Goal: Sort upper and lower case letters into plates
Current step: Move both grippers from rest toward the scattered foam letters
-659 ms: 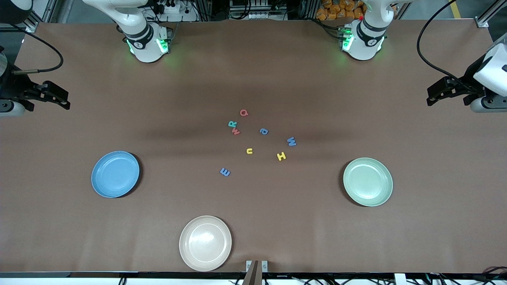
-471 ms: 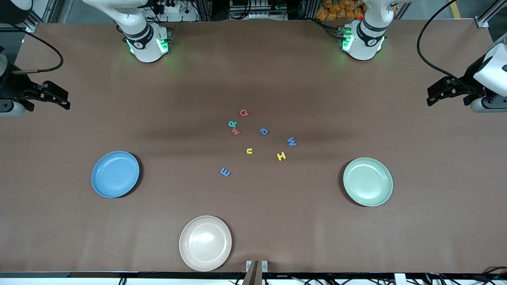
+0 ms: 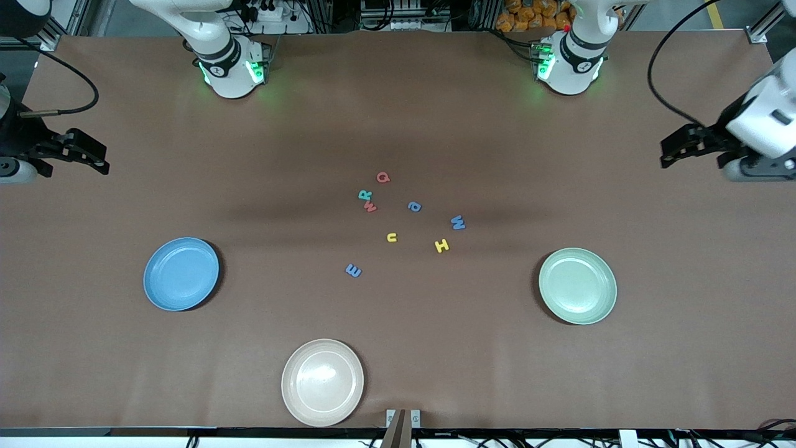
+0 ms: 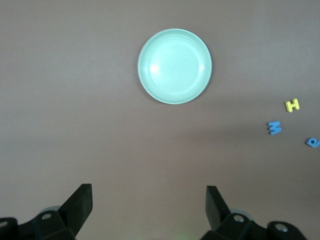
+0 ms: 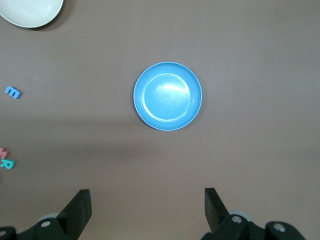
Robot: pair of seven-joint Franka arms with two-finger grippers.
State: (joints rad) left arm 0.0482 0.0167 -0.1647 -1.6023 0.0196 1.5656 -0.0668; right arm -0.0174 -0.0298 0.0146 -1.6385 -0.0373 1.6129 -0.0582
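Several small letters lie scattered mid-table: red Q (image 3: 383, 177), teal R (image 3: 365, 195), a red letter (image 3: 370, 207), a blue lower case letter (image 3: 415, 206), blue W (image 3: 458, 222), yellow u (image 3: 392, 237), yellow H (image 3: 441, 245) and blue E (image 3: 353, 270). The blue plate (image 3: 181, 274) sits toward the right arm's end, the pale green plate (image 3: 578, 285) toward the left arm's end; both hold nothing. My left gripper (image 3: 666, 155) (image 4: 148, 192) hangs open over bare table at its end. My right gripper (image 3: 102, 163) (image 5: 146, 194) hangs open at its own end.
A beige plate (image 3: 322, 382) lies near the table's front edge, nearer to the front camera than the letters. Both robot bases (image 3: 233, 68) stand along the back edge. A small clamp (image 3: 402, 418) sits at the front edge.
The left arm has shifted a little toward the middle of the table. The right arm, the letters and the plates have not moved.
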